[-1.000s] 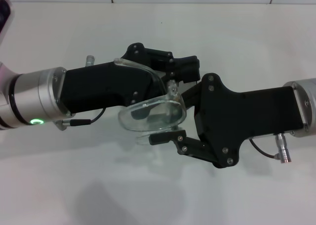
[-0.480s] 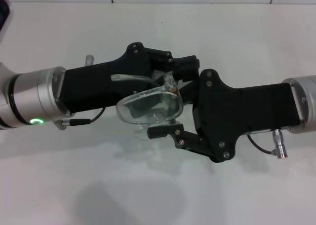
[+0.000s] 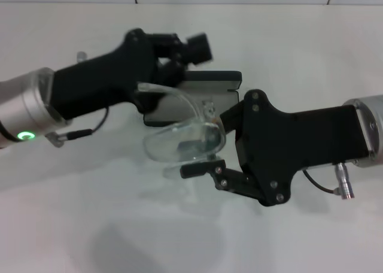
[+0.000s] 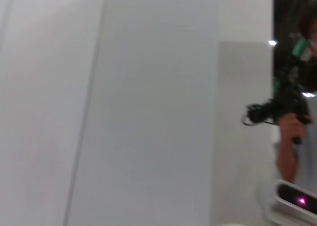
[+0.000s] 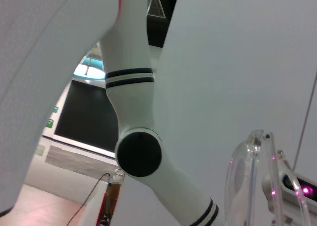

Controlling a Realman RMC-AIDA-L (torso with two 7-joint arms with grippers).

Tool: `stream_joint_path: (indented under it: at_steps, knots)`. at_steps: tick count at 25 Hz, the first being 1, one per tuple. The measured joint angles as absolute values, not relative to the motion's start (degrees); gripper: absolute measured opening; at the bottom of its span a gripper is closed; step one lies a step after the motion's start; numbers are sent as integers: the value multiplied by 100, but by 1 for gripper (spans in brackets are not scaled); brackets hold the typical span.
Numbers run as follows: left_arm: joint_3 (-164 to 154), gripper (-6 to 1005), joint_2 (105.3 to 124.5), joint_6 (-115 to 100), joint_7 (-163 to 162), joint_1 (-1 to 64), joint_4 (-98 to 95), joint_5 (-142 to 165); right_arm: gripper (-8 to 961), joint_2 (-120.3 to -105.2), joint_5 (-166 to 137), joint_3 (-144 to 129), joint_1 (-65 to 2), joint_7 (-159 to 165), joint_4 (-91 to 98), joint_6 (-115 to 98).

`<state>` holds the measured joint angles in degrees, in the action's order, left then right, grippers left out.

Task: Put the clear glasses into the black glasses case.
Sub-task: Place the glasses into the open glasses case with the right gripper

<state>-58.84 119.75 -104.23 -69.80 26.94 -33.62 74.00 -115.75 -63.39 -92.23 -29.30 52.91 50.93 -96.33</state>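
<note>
Head view, right gripper (image 3: 200, 141): reaches in from the right above the white table (image 3: 311, 51), its two black fingers nearly closed on the clear glasses (image 3: 182, 140), one finger seen through the lens and one under its near edge, so the glasses are pinched between them.
Head view, clear glasses: held in the air at the middle of the picture, lens curved toward the left, one clear arm arching up toward the left arm.
Head view, black glasses case (image 3: 197, 93): lies open on the table just behind the glasses (grey lining showing, black lid edge on the far side), partly hidden by the lens and the left arm.
Head view, left gripper (image 3: 188, 45): raised over the far left of the case, blurred; its fingers are nearly closed, and nothing is seen in them.
Left wrist view: pale walls and a person standing far off; none of the task's things appear.
Right wrist view: the clear glasses (image 5: 250, 179) show close by as a transparent lens edge, with the robot's white body (image 5: 141, 151) behind.
</note>
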Motion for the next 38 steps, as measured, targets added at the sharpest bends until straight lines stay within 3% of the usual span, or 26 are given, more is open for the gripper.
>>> stream_joint_path:
  at_steps: [11, 15, 19, 28, 38]
  knots:
    - [-5254, 64, 11800, -10062, -6987, 1662, -3441, 7480, 135, -11469, -7841, -8153, -3108, 7941, 5709, -8736]
    - [-5132, 64, 11714, -9997, -6995, 1275, -3522, 7492, 135, -11497, -9855, -7539, -3550, 9634, 6479, -8607]
    - [-5148, 64, 11751, -10036, -7061, 987, -3811, 7572, 136, -11509, -11485, -7343, -4306, 10737, 6746, -8755]
    - [-5177, 65, 11786, -10186, -7231, 877, -4186, 8366, 136, -11585, -13466, -7729, -6158, 11649, 5735, -8975]
    - [-5177, 65, 11758, -10247, -7494, 1010, -4632, 10118, 137, -11619, -13484, -8729, -6556, 11769, 5089, -8082]
